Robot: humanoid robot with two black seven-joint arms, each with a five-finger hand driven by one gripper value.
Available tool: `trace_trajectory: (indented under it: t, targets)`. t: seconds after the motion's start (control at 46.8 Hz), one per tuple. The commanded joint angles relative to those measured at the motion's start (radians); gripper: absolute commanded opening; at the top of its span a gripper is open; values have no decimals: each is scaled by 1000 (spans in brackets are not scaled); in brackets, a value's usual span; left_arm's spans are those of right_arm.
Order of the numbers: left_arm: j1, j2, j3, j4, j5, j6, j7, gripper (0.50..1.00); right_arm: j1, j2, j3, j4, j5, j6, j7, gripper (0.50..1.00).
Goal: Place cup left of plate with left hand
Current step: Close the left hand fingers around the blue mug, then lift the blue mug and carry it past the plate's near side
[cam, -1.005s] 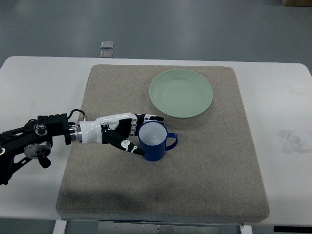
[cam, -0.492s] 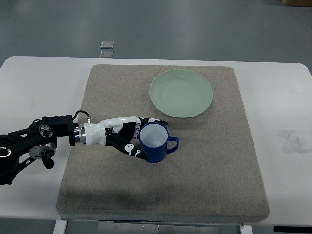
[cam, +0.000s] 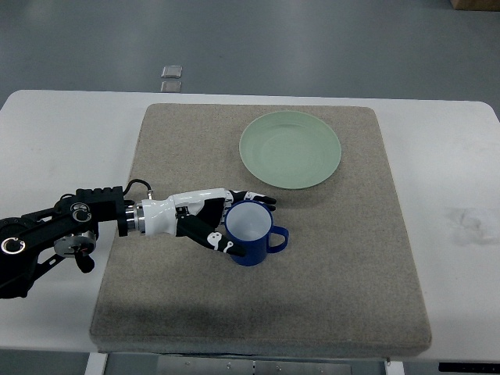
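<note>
left hand point(cam: 209, 220): comes in from the left edge, fingers curled round the left side of the cup, gripping it
fingers point(cam: 254, 198): upper ones reach along the far side of the rim, lower ones point(cam: 223, 246) wrap the near-left wall; grip is narrow, only the cup's width
cup point(cam: 250, 232): blue, upright, open mouth up, handle pointing right; sits on the mat near the middle, nearer than the plate and a bit left of its centre
cup base: can't tell if it is touching the mat or just lifted
plate point(cam: 290, 149): pale green, on the far part of the mat, apart from cup and hand
mat point(cam: 336, 266): grey-brown, covers most of the white table point(cam: 55, 141)
right arm: not in view
floor: two small grey squares point(cam: 171, 77) beyond the far table edge
vs 1.0 s ago: cup and hand have shifted slightly nearer, away from the plate; gap to the plate's rim is wider
vs 0.5 s ago: same drift, smaller step; forearm also sits a little further right and nearer
grip change: hand has closed in, fingers reach further round the cup than in the earlier two
plate change: none, same spot
</note>
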State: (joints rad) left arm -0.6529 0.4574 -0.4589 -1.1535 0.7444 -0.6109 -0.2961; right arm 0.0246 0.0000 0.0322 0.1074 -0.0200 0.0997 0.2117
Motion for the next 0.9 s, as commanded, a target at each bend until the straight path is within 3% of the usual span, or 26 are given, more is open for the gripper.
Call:
trace_trajectory:
  t: [0.0,0.128,0.299,0.556,0.684,0.877]
  targets:
    - [-1,-6,0,0,0,0,0,825,0,0,0,0,0,0,0,932]
    - [-1,-9,-1,1,0,0,-1,816,0,0,0,0,0,0,0,932]
    - [-1,-17,-1,14,0,0,-1,716,0,0,0,0,0,0,0,932]
    - [-2,-26,-1,14,-11,0,-5,698,0,0,0,0,0,0,0,932]
    - [-2,-31,-27,14,-16,0,-5,613,0,0,0,0,0,0,0,932]
    - [-1,-31,-119,14,-19,0,-6,613,0,0,0,0,0,0,0,932]
